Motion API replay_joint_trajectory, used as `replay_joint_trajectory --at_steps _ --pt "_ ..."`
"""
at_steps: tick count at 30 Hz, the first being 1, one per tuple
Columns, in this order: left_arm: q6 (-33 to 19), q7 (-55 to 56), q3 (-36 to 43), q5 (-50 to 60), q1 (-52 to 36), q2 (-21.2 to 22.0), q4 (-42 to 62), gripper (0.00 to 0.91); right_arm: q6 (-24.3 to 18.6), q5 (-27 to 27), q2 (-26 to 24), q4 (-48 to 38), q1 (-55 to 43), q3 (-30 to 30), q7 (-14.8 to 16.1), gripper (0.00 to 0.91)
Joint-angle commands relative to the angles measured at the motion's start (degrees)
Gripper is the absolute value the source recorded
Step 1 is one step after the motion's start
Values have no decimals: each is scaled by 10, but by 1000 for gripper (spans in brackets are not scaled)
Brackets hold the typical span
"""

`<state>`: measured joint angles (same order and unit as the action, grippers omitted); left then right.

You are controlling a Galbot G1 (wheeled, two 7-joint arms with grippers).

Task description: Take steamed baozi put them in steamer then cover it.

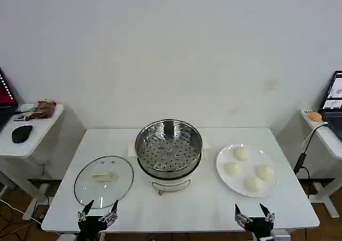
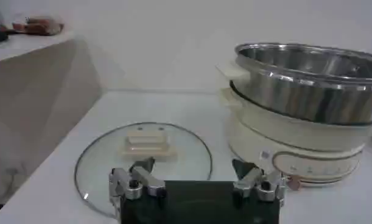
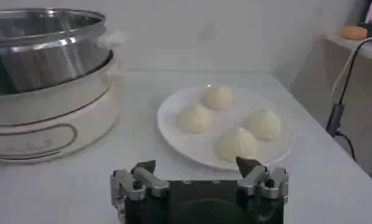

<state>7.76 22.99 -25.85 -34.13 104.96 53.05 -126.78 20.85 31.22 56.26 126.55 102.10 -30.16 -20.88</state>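
Your four steamed baozi (image 1: 248, 169) sit on a white plate (image 1: 223, 176) at the right side of the white table (image 1: 278, 198), none of them touching each other; the right wrist view shows them (image 3: 231, 119) spread across that plate (image 3: 173, 131), each with a small peak on top. The steamer (image 1: 169, 153) stands at the table's middle, just left of the plate, its shiny pot open and the perforated tray bare inside, resting on its white base (image 2: 283, 143). The cover (image 1: 103, 180) lies flat on the table to the steamer's left, handle up, apart from the pot; in the left wrist view its cream handle (image 2: 147, 141) is at the centre of the glass. Your left gripper (image 1: 98, 211) hovers at the table's near edge, just before the cover, fingers spread and holding nothing. Your right gripper (image 1: 255, 213) hovers at the near edge in front of the plate, fingers likewise spread and empty.
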Motion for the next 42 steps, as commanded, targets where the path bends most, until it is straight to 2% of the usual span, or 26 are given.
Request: replay_joint_trajectory --at_steps 1,6,8,14,17,19,20,21,24,26,29,33,42 --pt "0 0 0 0 0 0 1 907 53 -3 -51 -28 -47 -30 82 907" --pt "-1 -4 -2 2 1 0 4 907 85 -46 -84 -55 -90 -25 126 907" --pt "0 -5 -3 2 2 0 5 907 91 -65 -106 -68 -108 -29 159 907" --pt "0 -8 -8 1 2 1 7 907 69 -117 -178 -113 -154 -26 209 907" --pt "0 -9 -9 1 2 2 8 907 63 -140 -211 -141 -188 -9 217 907" --pt "0 -10 -9 1 2 4 10 907 42 -140 -234 -162 -209 0 225 907" --pt "0 -11 -9 1 1 4 11 907 36 -144 -242 -169 -217 4 235 907" --pt "0 -11 -10 2 1 5 13 907 25 -149 -256 -188 -235 10 261 907" --pt "0 -12 -10 2 0 6 14 907 17 -164 -278 -209 -268 17 311 907" --pt "0 -13 -10 2 0 6 14 907 19 -169 -288 -217 -286 24 325 907" --pt "0 -13 -11 1 -1 7 14 907 19 -182 -305 -240 -325 50 353 907" --pt "0 -15 -12 1 0 7 15 907 16 -194 -320 -278 -406 116 382 907" --pt "-1 -17 -17 0 5 4 15 907 15 -205 -335 -332 -615 301 469 907"
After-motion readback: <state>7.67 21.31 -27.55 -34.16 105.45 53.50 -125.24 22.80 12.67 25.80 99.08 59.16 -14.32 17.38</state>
